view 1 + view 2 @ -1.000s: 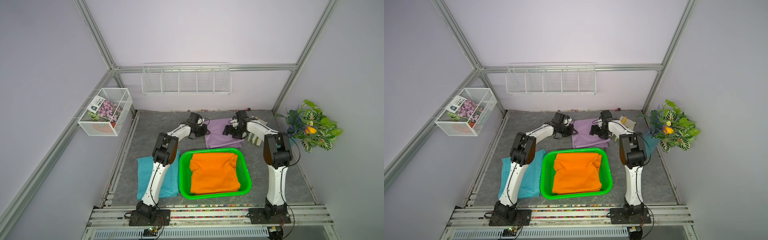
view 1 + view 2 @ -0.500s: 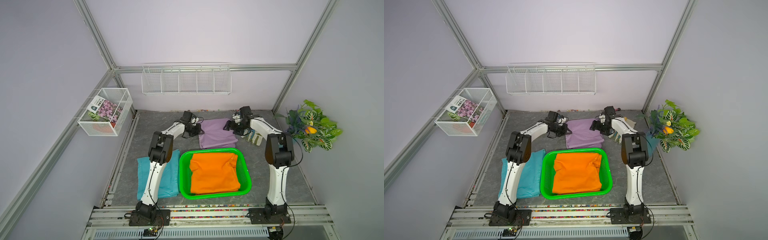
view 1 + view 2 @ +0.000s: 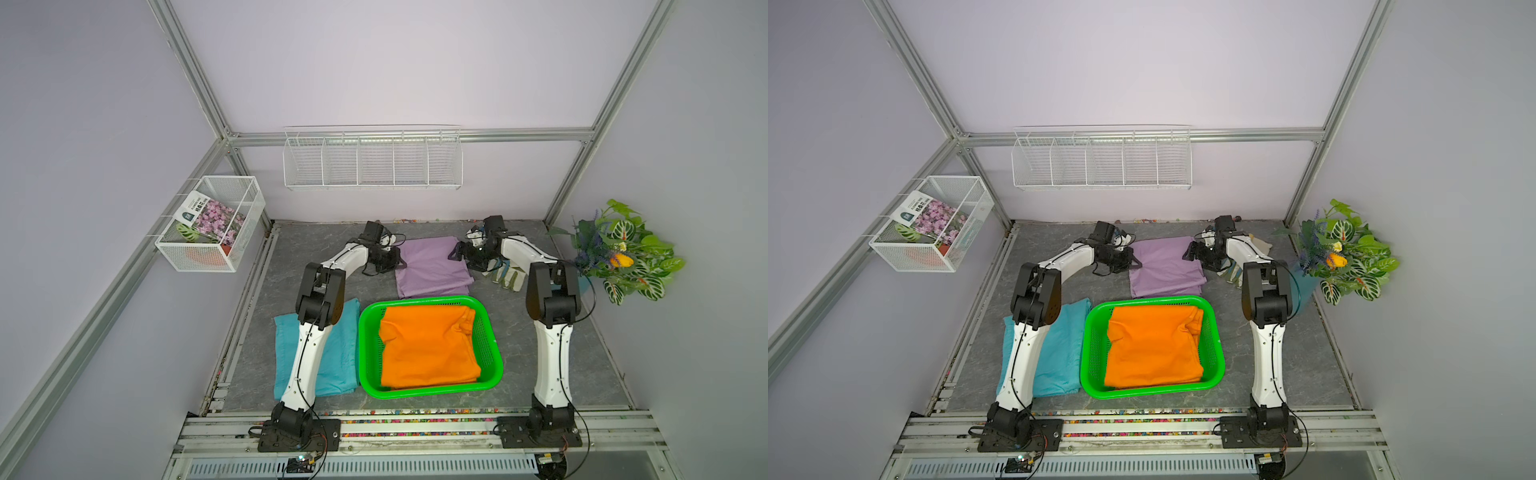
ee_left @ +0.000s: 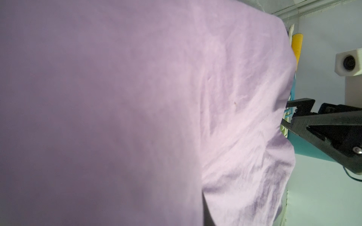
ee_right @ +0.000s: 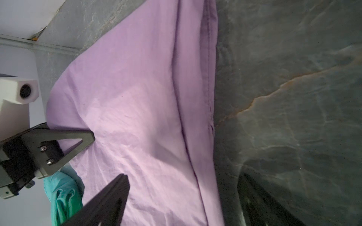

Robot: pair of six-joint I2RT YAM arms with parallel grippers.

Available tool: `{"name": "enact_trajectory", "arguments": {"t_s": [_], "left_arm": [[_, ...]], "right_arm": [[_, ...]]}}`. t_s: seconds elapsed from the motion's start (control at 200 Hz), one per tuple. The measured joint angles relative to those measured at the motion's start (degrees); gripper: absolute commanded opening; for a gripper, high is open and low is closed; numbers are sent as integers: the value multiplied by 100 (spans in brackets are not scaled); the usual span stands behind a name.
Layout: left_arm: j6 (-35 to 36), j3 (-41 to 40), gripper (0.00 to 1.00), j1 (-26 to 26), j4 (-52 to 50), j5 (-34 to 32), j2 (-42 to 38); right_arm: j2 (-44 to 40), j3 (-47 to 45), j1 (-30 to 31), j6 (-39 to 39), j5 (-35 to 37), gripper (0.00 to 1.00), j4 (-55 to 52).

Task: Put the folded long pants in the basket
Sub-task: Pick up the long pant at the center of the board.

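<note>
Since a second ago the purple pants have slid a little toward the left arm, and the right end effector has widened. Now I am watching the left end effector pinching the pants' left edge (its own camera is smothered in purple cloth). The right one is hanging wide, one finger over the cloth and one over the bare desk, straddling the folded edge. The pants are lying on the desk just behind the basket, which is already holding the orange pants. The teal pants are waiting beside it. I am judging the step to need a low, deep bite through all the layers on the right, keeping clear of the gloves. After that, both edges should be lifting level so the fold is not opening.
</note>
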Motion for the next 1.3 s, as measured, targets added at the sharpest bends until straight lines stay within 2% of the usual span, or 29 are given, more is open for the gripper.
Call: {"name": "enact_trajectory", "arguments": {"t_s": [0.275,0.46,0.505,0.61,0.645,0.89,1.299], "left_arm": [[-28,39,0,0,-26,0,2],[-50,254,0,0,-216,-4,96],[-50,280,0,0,-236,-4,111],[-50,295,0,0,-254,-4,122],[-50,295,0,0,-254,-2,122],[-116,413,0,-2,-334,-92,125],[-540,1193,0,-2,-361,-59,94]], "right_arm": [[33,-120,111,-42,-586,86,151],[138,-118,214,-61,-855,70,254],[170,-111,216,-68,-905,60,271],[254,-111,223,-37,-890,12,271],[295,-111,223,-28,-903,0,271],[341,-11,236,214,-1001,0,289],[140,328,304,1130,-1012,0,748]]}}
